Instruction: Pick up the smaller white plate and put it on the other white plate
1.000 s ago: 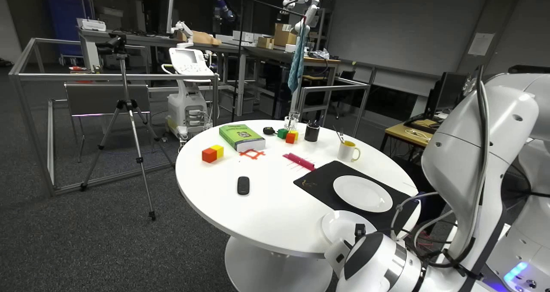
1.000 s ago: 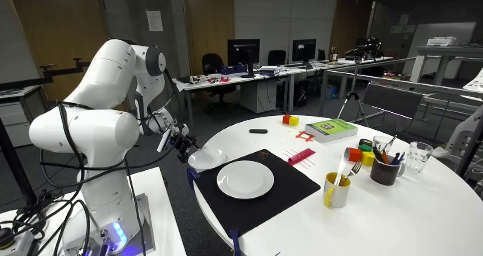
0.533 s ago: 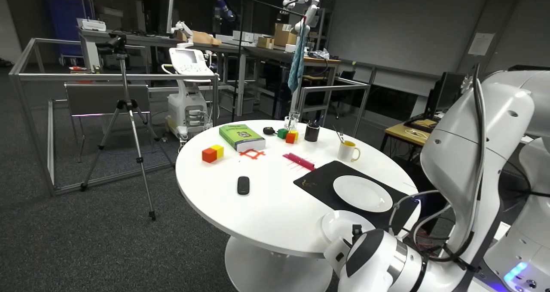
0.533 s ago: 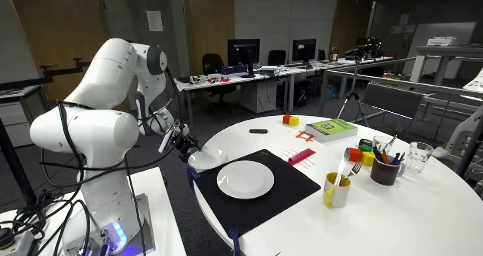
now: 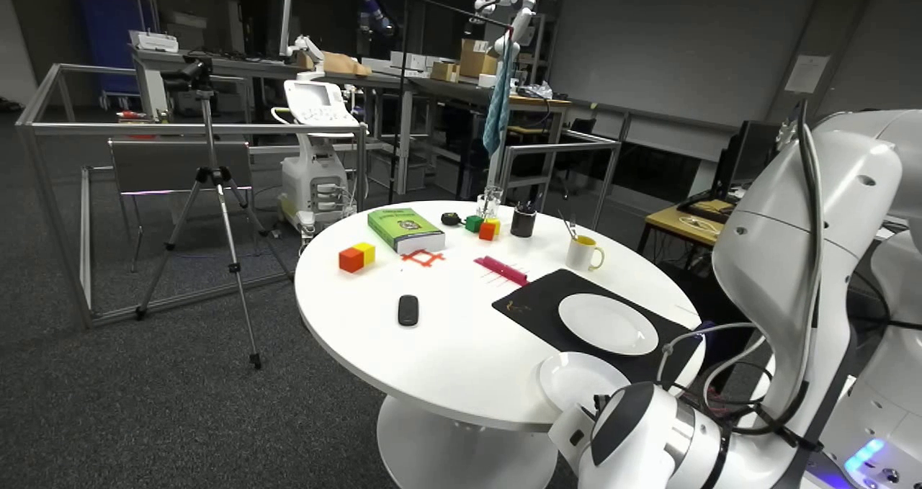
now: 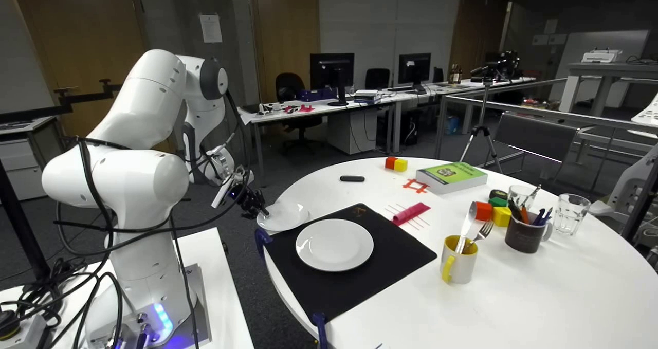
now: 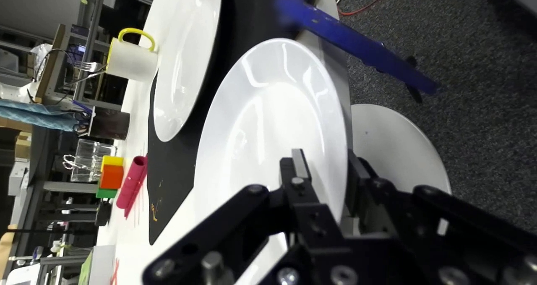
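Two black fingers (image 7: 295, 186) stand apart with the rim of the smaller white plate (image 7: 272, 125) between them, one over its inner surface and one past its outer edge. The wrist view shows the gap plainly: the fingers are spread, not closed on the rim, though whether either touches it cannot be told. In an exterior view, the white arm (image 6: 149, 97) bends down toward the plate at the edge of a round white counter (image 6: 519, 302).

The smaller plate lies on that counter, close to the edge and right by the border of a black mat (image 6: 396, 251). The other white plate (image 6: 334, 244) lies flat on the mat, near the smaller one.

Past the mat lies a pink roll (image 6: 411, 213). A white mug (image 6: 463, 267) with a yellow inside holds a fork (image 6: 484, 231) and another piece of cutlery (image 6: 465, 229), and a dark mug (image 6: 523, 236) stands near it. Elsewhere on the counter are a green book (image 6: 451, 174), a black oblong object (image 6: 352, 178), and a red block (image 6: 390, 162) against a yellow block (image 6: 401, 165).
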Controlling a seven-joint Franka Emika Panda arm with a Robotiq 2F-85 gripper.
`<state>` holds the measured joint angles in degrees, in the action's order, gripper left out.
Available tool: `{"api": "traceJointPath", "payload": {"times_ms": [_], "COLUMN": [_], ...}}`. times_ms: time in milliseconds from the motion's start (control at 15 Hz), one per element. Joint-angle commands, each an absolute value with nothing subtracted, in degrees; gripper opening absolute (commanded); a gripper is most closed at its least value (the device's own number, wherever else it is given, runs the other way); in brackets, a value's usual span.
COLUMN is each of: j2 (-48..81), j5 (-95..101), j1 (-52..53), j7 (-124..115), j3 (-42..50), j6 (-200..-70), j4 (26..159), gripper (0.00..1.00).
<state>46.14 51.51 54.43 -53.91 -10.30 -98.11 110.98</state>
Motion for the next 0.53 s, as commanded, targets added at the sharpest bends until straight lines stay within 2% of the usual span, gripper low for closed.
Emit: {"api": "traceJointPath", "payload": {"times_ms": [0,467], "j2": [40.00,35.90], "j5": [52.84,51.58], "j1": [51.78,48.08], "j7": [-53.95,-54.29], "j3": [-11.00,-11.77], "j6": [-100.79,-103.32], "j4": [116.23,117.92], "gripper": [0.01,0.01]}}
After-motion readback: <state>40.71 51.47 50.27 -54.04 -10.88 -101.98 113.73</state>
